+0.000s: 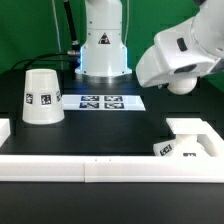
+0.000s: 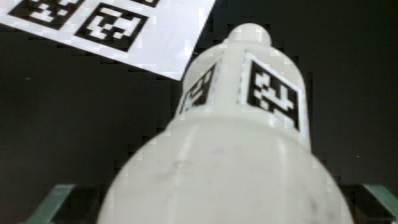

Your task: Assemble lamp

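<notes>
White bulb (image 2: pixel 228 140) sits clamped in the gripper (image 2: pixel 210 208), neck pointing away; marker board (image 1: pixel 100 101) near, shade (image 1: pixel 40 96) well apart.

The arm (image 1: pixel 178 58) hides its claw in the exterior view; the wrist view's edges cut off the blurred bulb (image 2: pixel 231 150) and marker board (image 2: pixel 107 28).
</notes>
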Robot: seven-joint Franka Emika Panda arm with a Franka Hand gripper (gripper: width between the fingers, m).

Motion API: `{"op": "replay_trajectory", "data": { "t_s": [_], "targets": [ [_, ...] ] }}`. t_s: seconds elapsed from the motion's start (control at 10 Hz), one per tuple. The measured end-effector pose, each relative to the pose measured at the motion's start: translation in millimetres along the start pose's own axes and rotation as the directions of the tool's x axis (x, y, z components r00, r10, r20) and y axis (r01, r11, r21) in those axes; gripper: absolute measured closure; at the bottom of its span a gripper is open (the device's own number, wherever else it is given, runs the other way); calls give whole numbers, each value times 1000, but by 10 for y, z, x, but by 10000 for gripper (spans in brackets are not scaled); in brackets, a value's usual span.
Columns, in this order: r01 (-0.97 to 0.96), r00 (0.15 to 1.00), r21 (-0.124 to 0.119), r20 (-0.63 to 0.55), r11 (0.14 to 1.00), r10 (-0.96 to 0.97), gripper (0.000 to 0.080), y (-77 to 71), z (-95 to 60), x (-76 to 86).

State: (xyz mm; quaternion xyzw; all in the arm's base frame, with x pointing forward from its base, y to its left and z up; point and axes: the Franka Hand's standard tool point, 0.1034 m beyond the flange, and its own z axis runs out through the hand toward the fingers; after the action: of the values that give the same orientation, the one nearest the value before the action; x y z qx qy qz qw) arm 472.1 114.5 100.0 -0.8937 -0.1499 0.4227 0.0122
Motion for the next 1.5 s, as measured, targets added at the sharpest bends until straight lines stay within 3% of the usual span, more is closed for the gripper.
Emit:
{"op": "replay_trajectory", "data": {
  "t_s": [0.3, 0.8, 1.0, 1.1, 1.3, 1.5],
  "targets": [
    [-6, 998, -4, -69, 1000, 6, 220, 38, -86, 48],
    [-27, 903, -49, -430, 998, 3, 220, 119, -215, 185],
    [21, 808, -115, -582, 993, -84, 220, 240, -333, 197],
    [23, 758, -141, -643, 990, -109, 220, 263, -292, 181],
    [19, 670, -176, -729, 984, -143, 220, 327, -407, 82],
    [13, 559, -227, -806, 974, -196, 220, 399, -494, 31]
  ]
}}
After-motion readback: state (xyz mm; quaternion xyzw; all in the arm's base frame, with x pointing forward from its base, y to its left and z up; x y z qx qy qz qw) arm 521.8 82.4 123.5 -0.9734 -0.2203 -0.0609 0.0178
